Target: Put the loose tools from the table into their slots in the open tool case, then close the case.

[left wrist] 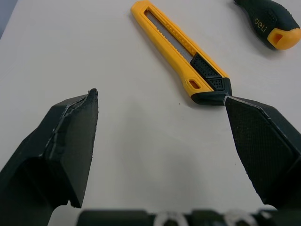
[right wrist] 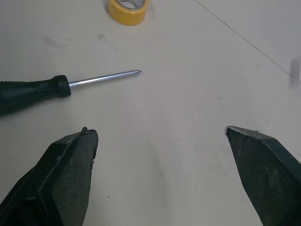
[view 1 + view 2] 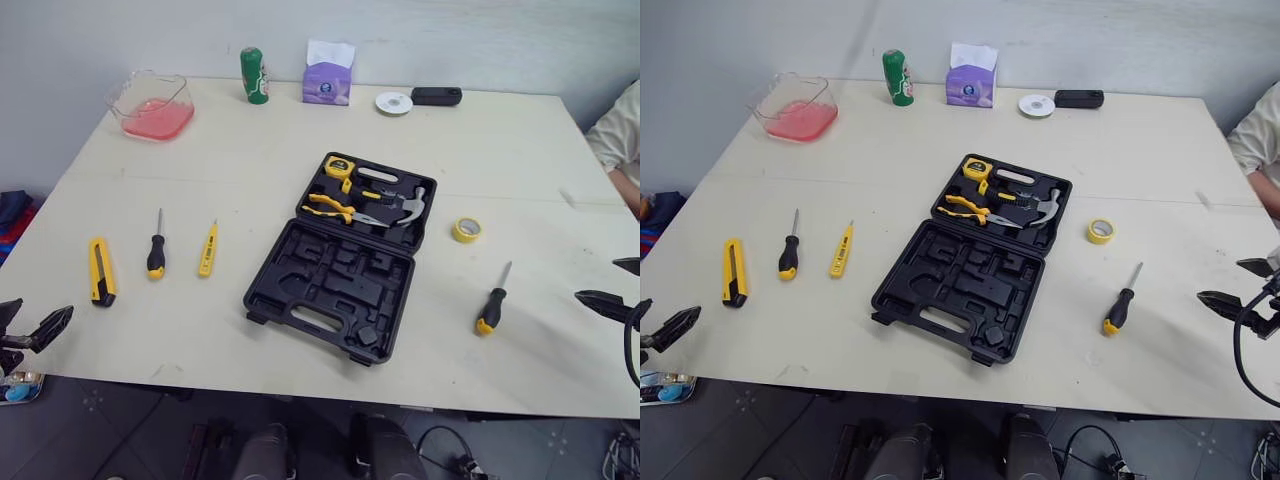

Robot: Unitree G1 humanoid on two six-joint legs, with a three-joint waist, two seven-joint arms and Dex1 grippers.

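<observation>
**Inspection: both claws empty, five tools loose on the desk**

The tool case [image 3: 335,275] lies open at the middle of the desk [image 3: 250,170]. Its far half already holds a tape measure [image 3: 340,166], pliers [image 3: 335,208] and a hammer [image 3: 408,207]. The near half shows empty moulded recesses.

Left of the case, from left to right, lie a yellow utility knife [image 3: 101,271], a black-handled screwdriver [image 3: 156,250] and a slim yellow tester pen [image 3: 208,250]. Right of the case lie a roll of yellow tape [image 3: 466,229] and, nearer you, a second screwdriver [image 3: 492,305].

Your left claw [image 1: 160,95] is spread wide and grips nothing. It sits low over the near left edge, with the knife's near end just beyond one fingertip. Your right claw [image 2: 157,128] is equally wide and empty, near the right edge, with the second screwdriver's shaft just ahead of it.

Handling, as I judge it:
- All five items look light and rigid.
- The knife body is smooth plastic. Take it across the ribbed black section, where the pads should bite.
- Grip both screwdrivers on the handle, never the thin polished shaft, which is likely to slip. Expect them to roll if nudged.
- The tester pen is narrow, so close squarely across its width.
- Pinch the tape roll through its wall.
</observation>
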